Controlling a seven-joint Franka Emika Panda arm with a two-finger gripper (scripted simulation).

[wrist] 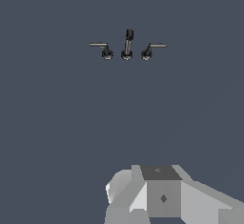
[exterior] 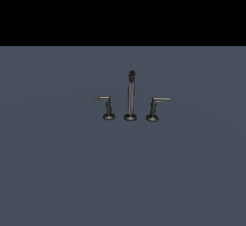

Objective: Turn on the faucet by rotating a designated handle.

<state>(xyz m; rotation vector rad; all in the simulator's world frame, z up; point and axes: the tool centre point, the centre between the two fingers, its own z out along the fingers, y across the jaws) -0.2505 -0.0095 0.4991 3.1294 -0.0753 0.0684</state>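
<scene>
designated handle (exterior: 154,108): dark metal L, leaning post, lever toward exterior view's right | faucet (exterior: 130,96): one spout, two handles, mid grey surface (exterior: 57,172) | gripper (wrist: 157,194): well apart, opening cannot be told

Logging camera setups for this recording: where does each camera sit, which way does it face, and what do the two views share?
Exterior view: off the arm, looking level-ish at the small dark grey metal three-piece faucet on the grey floor; no robot part shows.
Wrist view: on the wrist, well back from the faucet, looking down at it; only a pale grey blocky part of the arm shows, jaws hidden.
Shared: the tall spout and both L-shaped handles, including the right-pointing handle.
</scene>
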